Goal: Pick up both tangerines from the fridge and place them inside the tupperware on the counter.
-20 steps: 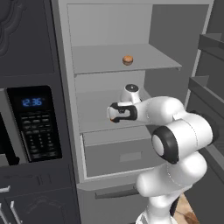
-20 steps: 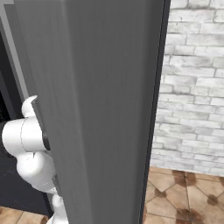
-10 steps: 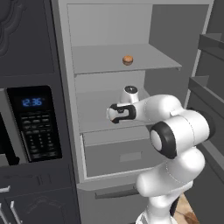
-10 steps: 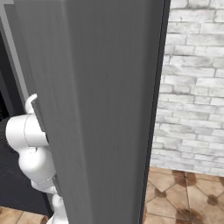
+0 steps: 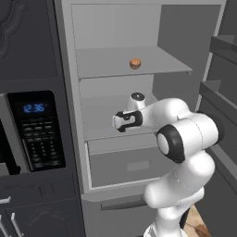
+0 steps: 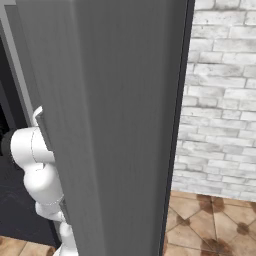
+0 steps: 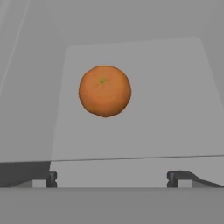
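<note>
Bare shelf (image 7: 175,109) lies open between pincer (image 7: 113,177) and tangerine (image 7: 105,91).

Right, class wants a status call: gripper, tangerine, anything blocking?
Gripper open, empty, inside the fridge. Tangerine ahead on a shelf, apart from the fingertips. Small orange-brown item on the upper shelf. Nothing between jaws and fruit.

From my seat the fridge (image 5: 115,28) interior reads as smooth, matt pale grey plastic, its shelves (image 5: 115,62) just as flat and unshiny, while the open fridge door (image 6: 115,115) shows a dull dark grey face with faint vertical brushing like metal. The tangerine (image 7: 104,91) in the hand view has a finely dimpled, matt orange skin, and the arm (image 5: 185,139) looks like glossy white plastic with dark joints. I also see a black microwave (image 5: 37,132) with a slightly shiny front, a rough whitish brick wall (image 6: 220,90) and brown patterned floor tiles (image 6: 210,220).
</note>
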Controlling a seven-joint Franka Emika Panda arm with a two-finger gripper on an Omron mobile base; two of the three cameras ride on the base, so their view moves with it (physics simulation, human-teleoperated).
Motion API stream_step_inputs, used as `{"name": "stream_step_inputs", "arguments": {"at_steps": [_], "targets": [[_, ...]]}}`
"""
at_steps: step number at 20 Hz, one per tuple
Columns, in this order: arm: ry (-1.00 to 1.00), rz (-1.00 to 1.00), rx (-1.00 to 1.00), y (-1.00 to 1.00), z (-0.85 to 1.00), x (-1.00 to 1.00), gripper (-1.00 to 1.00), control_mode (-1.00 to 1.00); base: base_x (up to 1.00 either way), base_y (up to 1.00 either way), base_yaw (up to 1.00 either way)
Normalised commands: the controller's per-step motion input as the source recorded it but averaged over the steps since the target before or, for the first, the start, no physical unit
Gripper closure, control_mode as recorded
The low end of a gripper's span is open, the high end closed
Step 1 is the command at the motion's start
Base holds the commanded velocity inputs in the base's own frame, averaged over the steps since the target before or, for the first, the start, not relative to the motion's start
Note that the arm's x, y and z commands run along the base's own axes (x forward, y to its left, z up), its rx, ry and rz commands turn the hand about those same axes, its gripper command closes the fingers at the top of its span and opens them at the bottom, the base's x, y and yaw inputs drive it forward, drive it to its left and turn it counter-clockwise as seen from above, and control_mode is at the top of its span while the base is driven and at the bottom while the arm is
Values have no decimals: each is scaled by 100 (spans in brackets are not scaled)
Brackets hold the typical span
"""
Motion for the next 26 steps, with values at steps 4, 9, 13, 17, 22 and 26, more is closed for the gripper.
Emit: {"name": "stream_step_inputs", "arguments": {"at_steps": [4,9,13,17,22,26], "targets": [[0,0,0,5,-11,14,-100,-100,0,0,0],[2,-1,0,7,-11,18,-100,-100,0,0,0],[0,-1,0,9,-8,18,-100,-100,0,0,0],[0,0,0,4,-10,17,-100,-100,0,0,0],[0,0,1,0,-9,13,-100,-100,0,0,0],[0,0,4,0,-8,20,-100,-100,0,0,0]]}}
